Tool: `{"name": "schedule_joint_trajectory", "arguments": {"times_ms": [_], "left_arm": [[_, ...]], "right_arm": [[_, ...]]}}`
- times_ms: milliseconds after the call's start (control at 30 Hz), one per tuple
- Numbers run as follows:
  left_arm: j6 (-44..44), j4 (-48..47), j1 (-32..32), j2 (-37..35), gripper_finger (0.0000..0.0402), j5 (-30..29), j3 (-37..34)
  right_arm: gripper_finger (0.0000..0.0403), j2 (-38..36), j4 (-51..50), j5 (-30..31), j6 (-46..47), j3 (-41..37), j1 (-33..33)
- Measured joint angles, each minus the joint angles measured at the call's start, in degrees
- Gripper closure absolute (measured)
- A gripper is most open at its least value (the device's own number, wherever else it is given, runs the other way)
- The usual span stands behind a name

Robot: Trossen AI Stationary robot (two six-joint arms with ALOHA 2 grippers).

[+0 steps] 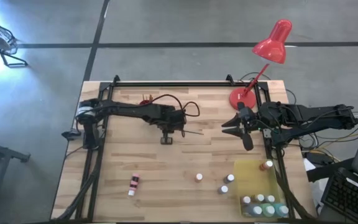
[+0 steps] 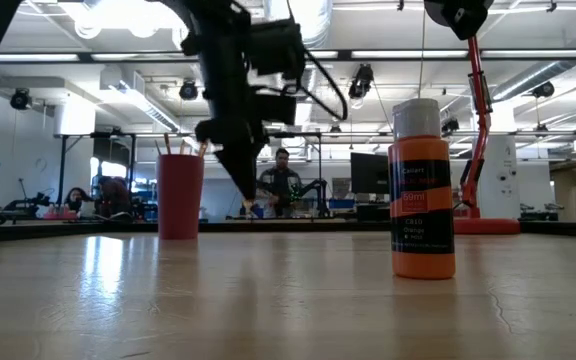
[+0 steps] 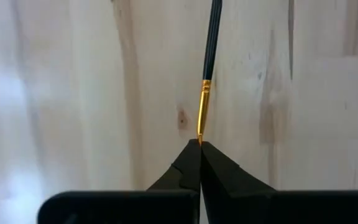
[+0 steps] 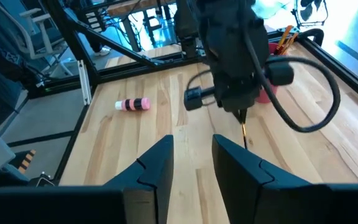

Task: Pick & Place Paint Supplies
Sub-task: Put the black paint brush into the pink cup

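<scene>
Pale wooden table (image 3: 73,93), glossy black paintbrush (image 3: 211,43) with brass-coloured ferrule, matt black gripper (image 3: 199,146)

Both arms are matte black, built of boxy jointed segments. A looping black cable hangs off the left hand (image 1: 166,139); the right hand (image 1: 235,127) ends in wedge-shaped fingers, apparently unmarked.

This was a robotics lab or workshop. Beyond the pale wooden table (image 1: 185,155) stretched an open hall with exposed ceiling ducts (image 2: 308,20), computer monitors (image 2: 373,172), and a seated person (image 2: 282,180).
</scene>
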Motion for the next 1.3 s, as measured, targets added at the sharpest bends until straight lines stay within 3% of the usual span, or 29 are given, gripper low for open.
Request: {"name": "schedule_joint_trajectory", "arguments": {"times_ms": [133, 467, 567, 700, 833, 1133, 1300], "left_arm": [[3.8, -7.77, -1.26, 0.0, 0.0401, -6.24, 5.92], [10.8, -28.75, -7.15, -0.09, 0.0401, -38.28, 20.0], [9.11, -36.37, -8.57, -0.2, 0.0401, -43.86, 24.01], [3.07, -45.48, -9.35, -0.65, 0.0401, -44.96, 28.34], [3.49, -45.27, -9.59, -4.97, 0.0401, -42.75, 27.45], [2.99, -45.13, -9.45, -20.41, 0.0401, -42.36, 18.26], [13.32, -45.12, -8.96, -26.79, 0.0401, -44.72, 11.57]], "right_arm": [[0.0297, 0.0, 0.0, 0.0, -0.01, 0.0, 0.01], [0.0336, 0.0, 0.0, 0.0, -0.02, 0.0, 0.0], [0.0345, 0.0, -0.02, 0.0, -0.04, 0.0, 0.0], [0.0355, 0.0, -0.07, 0.0, -0.05, 0.0, 0.0], [0.036, -0.02, -0.15, -0.02, -0.24, 0.0, 0.0], [0.0337, -0.02, -0.24, -0.02, -0.54, -0.02, 0.02], [0.0322, -0.02, -0.22, -0.02, -0.95, -0.02, 0.0]]}}
